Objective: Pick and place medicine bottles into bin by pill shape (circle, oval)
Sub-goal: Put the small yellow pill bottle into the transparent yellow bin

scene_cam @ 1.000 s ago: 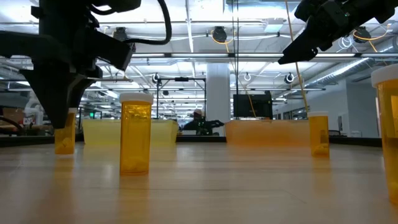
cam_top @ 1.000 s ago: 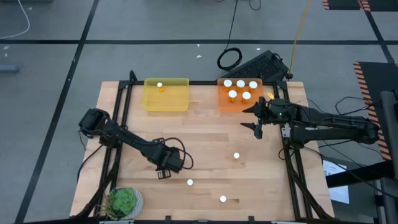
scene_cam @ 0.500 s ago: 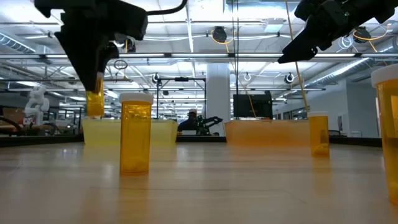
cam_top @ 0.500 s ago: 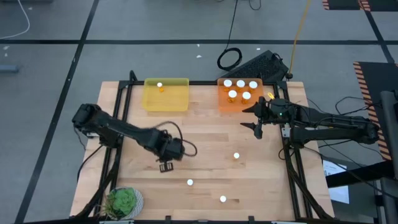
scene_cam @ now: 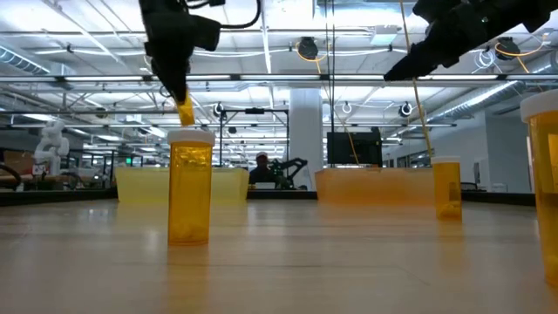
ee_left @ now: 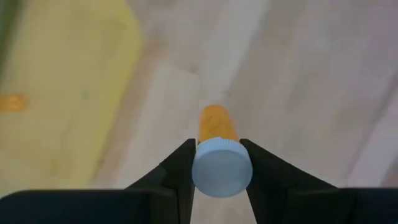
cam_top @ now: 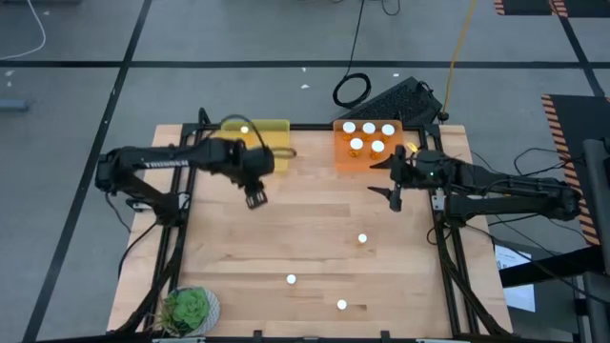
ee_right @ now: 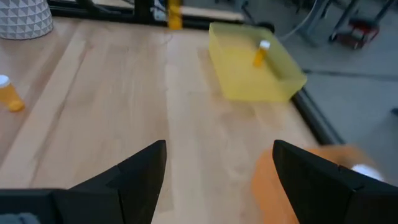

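left gripper [cam_top: 254,197] raised above the bench just in front of the yellow bin [cam_top: 255,145], jaws clamped on a medicine bottle [ee_left: 219,158] by its white cap, right gripper [cam_top: 392,181] beside the orange bin [cam_top: 368,157] near the far right corner, jaws wide and empty, three bottles [cam_top: 362,239] standing toward the near edge

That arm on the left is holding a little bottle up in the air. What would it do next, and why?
Probably carry it a little farther over the yellow bin and lower it. The left gripper is shut on a medicine bottle, held above the table just short of that bin, which already holds one bottle.
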### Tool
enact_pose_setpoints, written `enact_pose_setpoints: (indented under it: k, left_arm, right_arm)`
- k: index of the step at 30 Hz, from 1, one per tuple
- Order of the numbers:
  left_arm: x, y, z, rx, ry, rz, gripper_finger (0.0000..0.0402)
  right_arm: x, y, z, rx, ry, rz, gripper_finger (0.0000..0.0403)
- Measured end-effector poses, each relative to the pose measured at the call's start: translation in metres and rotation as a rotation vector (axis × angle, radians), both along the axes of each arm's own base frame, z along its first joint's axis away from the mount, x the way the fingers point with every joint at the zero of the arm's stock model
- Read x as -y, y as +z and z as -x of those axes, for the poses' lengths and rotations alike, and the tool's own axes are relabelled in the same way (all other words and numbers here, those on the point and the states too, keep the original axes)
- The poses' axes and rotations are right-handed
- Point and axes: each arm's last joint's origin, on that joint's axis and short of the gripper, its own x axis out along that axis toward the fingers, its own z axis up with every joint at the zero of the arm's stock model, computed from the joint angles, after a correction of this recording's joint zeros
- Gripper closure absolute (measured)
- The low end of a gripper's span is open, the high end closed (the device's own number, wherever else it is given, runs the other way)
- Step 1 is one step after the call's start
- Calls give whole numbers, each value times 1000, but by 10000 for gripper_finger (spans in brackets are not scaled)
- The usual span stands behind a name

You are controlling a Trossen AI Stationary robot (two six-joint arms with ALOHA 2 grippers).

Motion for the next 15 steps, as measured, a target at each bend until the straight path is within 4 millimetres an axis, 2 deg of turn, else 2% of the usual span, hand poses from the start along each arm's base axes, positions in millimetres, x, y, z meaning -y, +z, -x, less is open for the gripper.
enact_pose_setpoints:
  k: [5,9,15]
  left_arm:
    - [-43,12,6,28,65,-40,282]
    - [-75,15,18,42,196,-46,282]
    - [-109,7,30,12,447,-62,282]
  right_arm:
    - [0,4,-2,37,22,62,115]
    - [1,5,-2,38,36,96,115]
    - [0,4,-2,27,40,101,115]
